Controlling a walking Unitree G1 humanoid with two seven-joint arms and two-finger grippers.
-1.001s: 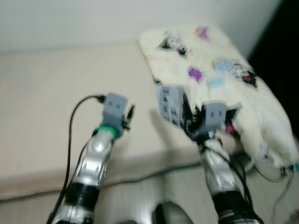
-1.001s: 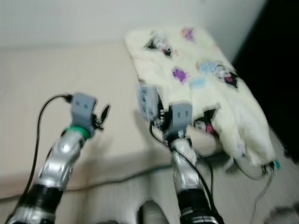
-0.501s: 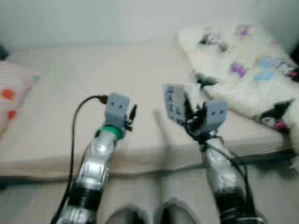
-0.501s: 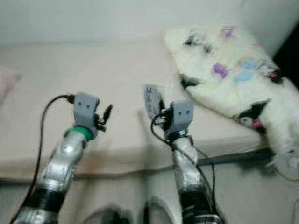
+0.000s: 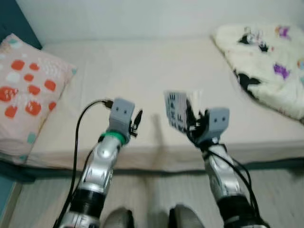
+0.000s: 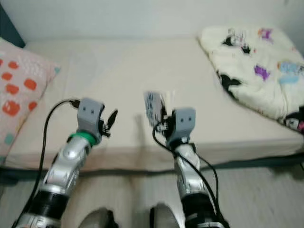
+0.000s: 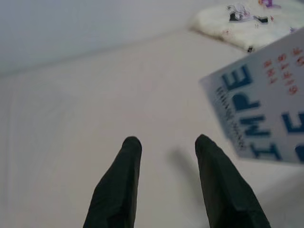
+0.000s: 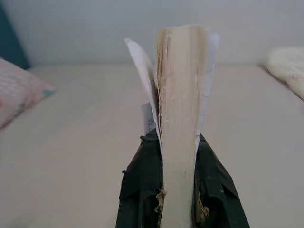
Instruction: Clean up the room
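Gripping a book [image 5: 177, 109] between its two black fingers, the right gripper [image 8: 179, 166] is closed on the lower edge, one finger pressed to each cover, so the book stands upright above the claw with its yellowed page edge [image 8: 180, 95] facing the wrist camera and a loose white leaf [image 8: 140, 66] fanning off one side. From the head, the book's pale cover with blue lettering rises just above the gripper's grey wrist block [image 5: 218, 118] and leans toward the robot's left. The book hangs in the air over the near part of the bed [image 5: 142, 66], not touching the sheet.

The left gripper [image 7: 164, 142] is held beside it, near the bed's front edge, with its fingers [image 7: 124, 171] parted and nothing between them; past them the book's cover [image 7: 266, 114] shows close by on the robot's right, apart from the fingertips.

On the bed, a pillow [image 5: 28, 90] with red-orange spots lies at the left end, well apart from the book. A cream blanket [image 6: 256, 66] printed with black and purple figures is heaped at the right end, also well apart. The bed's beige sheet runs bare between them, up to the pale wall [image 5: 118, 19] behind. Below the bed's front edge is a grey floor [image 6: 266, 190]
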